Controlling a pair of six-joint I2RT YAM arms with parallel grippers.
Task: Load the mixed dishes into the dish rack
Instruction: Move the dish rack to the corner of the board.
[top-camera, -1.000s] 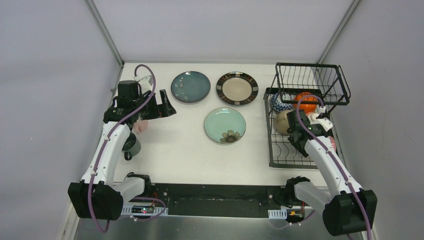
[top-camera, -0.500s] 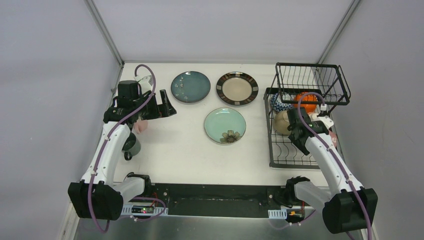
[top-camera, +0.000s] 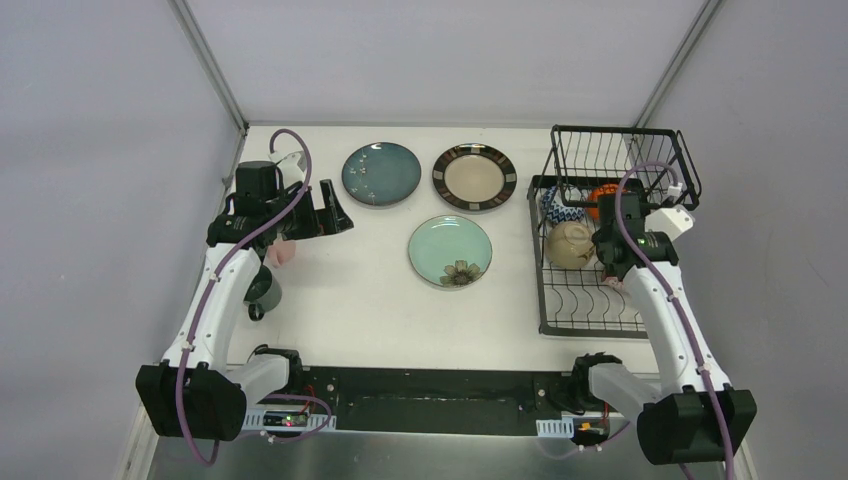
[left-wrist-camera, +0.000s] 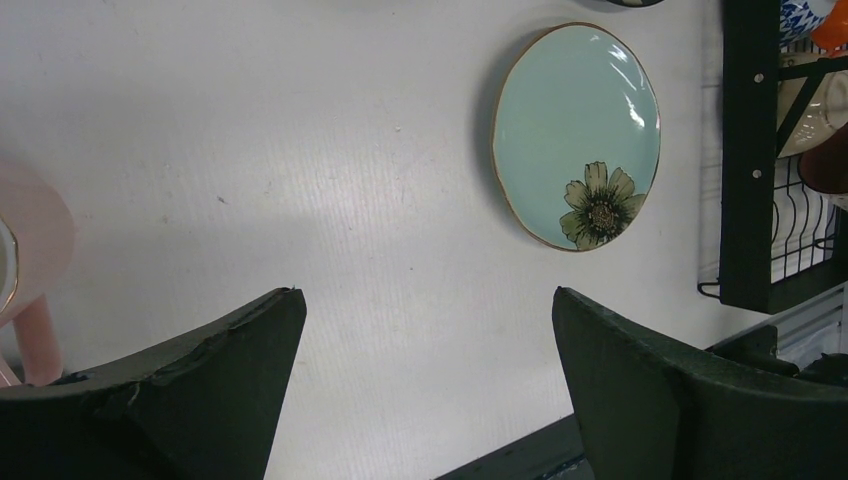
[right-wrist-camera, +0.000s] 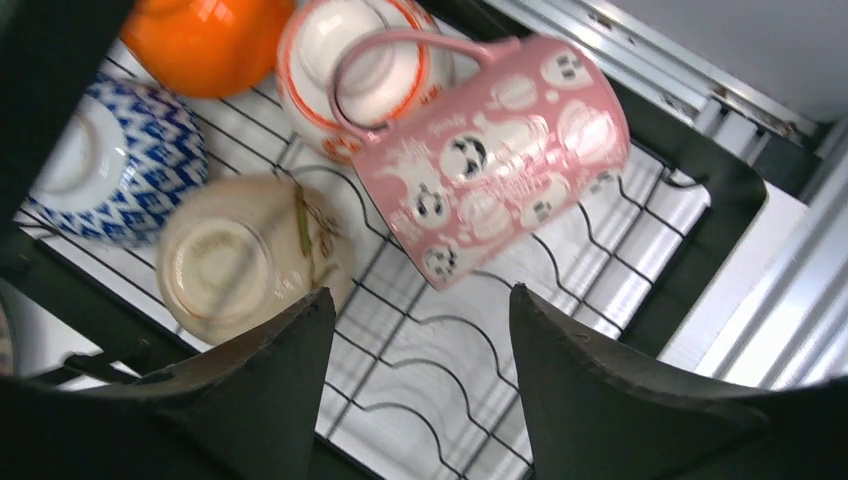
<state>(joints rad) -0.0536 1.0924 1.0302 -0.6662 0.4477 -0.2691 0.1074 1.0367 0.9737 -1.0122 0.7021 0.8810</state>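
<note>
The dish rack (top-camera: 545, 290) stands at the right, a black wire rack with a raised basket (top-camera: 625, 160). Its lower tray (right-wrist-camera: 590, 260) holds a pink cup (right-wrist-camera: 490, 150) lying on its side, an orange bowl (right-wrist-camera: 205, 40), a red-rimmed white bowl (right-wrist-camera: 365, 70), a blue-patterned bowl (right-wrist-camera: 110, 165) and a beige bowl (right-wrist-camera: 240, 260). My right gripper (right-wrist-camera: 420, 300) hangs open just above the cup, holding nothing. Three plates lie on the table: dark teal (top-camera: 381, 174), dark-rimmed beige (top-camera: 474, 177) and mint green with a flower (top-camera: 450, 251). My left gripper (top-camera: 335, 218) is wide open above the table, beside another pink cup (left-wrist-camera: 30, 260).
A dark green mug (top-camera: 265, 290) stands by the left arm near the table's left edge. Grey walls close in the table at left, back and right. The rack's black frame (left-wrist-camera: 750, 170) shows at the right of the left wrist view.
My right gripper has moved toward the back of the rack and its jaws stand wider. The left arm has not moved.
</note>
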